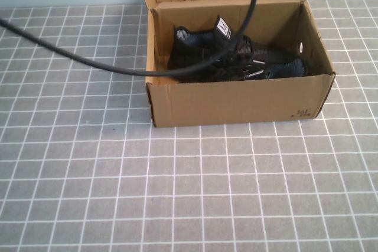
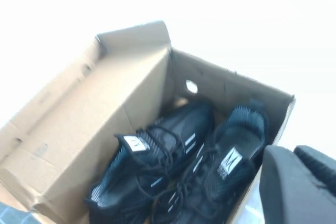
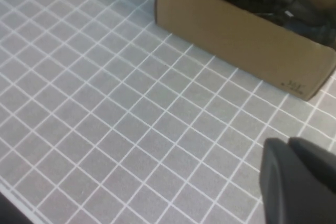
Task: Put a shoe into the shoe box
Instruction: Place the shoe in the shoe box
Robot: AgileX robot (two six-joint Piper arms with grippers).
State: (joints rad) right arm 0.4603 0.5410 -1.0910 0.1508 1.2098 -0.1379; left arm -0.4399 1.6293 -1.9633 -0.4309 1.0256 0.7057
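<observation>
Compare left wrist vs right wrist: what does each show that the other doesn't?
Left wrist only: the shoe box interior from above, with the shoe and its twin lying side by side inside, the open lid flap, and the shut left gripper above the box.
Right wrist only: the box's outer front wall with the small dark print, bare grid-patterned tabletop, and the shut right gripper above it.
Both: the same cardboard box with black footwear inside.
</observation>
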